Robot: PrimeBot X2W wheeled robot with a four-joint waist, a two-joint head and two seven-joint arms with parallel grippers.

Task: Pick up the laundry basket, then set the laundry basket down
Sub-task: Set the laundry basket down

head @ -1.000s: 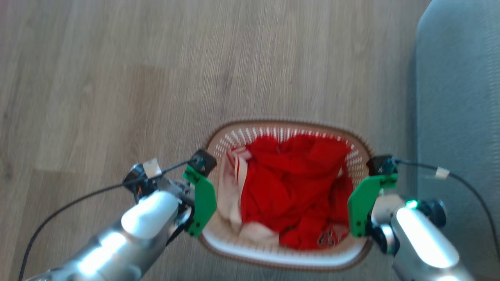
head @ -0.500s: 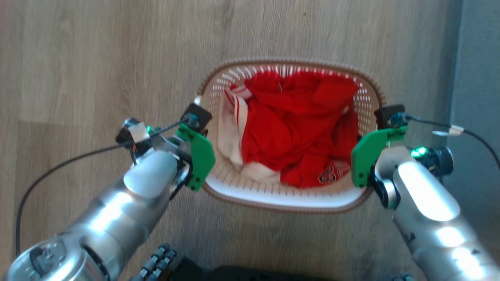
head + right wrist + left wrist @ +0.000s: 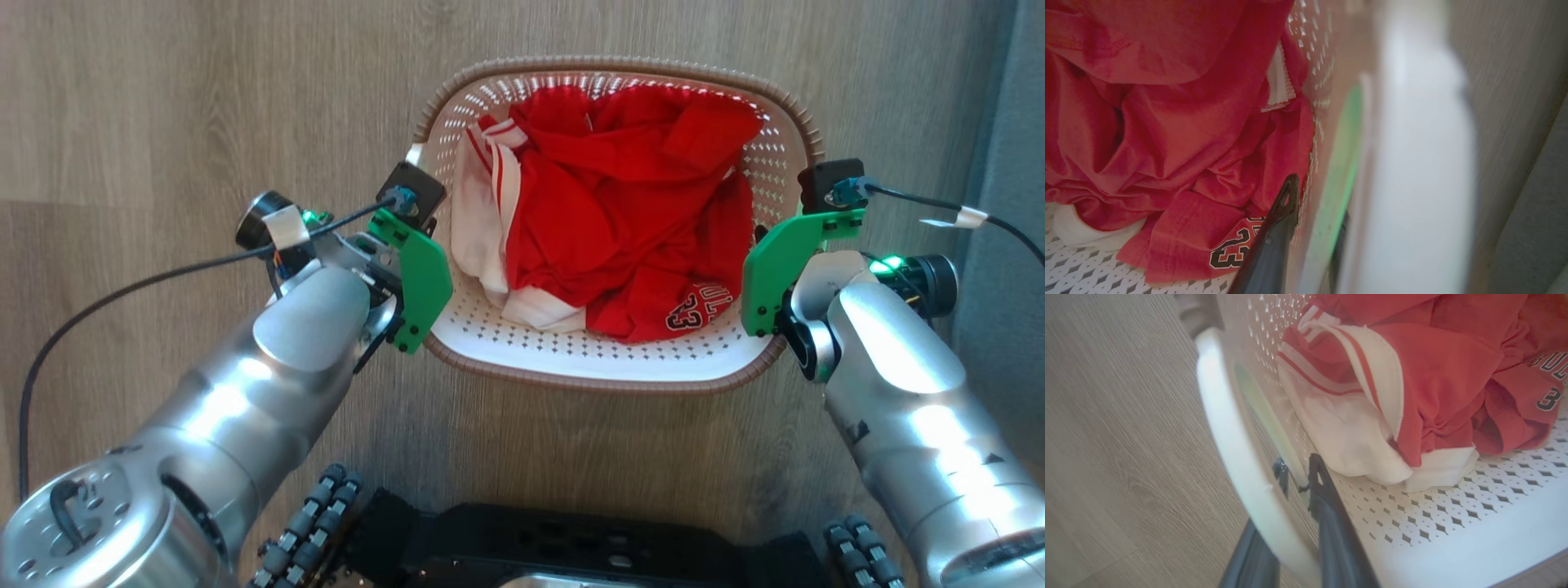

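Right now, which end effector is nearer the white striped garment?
Left. The left end effector clamps the laundry basket wall beside the white striped garment; the right end effector clamps the opposite wall, across the red clothes.

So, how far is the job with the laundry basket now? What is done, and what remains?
Done: the left gripper and right gripper each clamp a side wall of the laundry basket, one finger inside, one outside. In hand: the lowering; whether its bottom is off the floor I cannot tell. Left: letting go.
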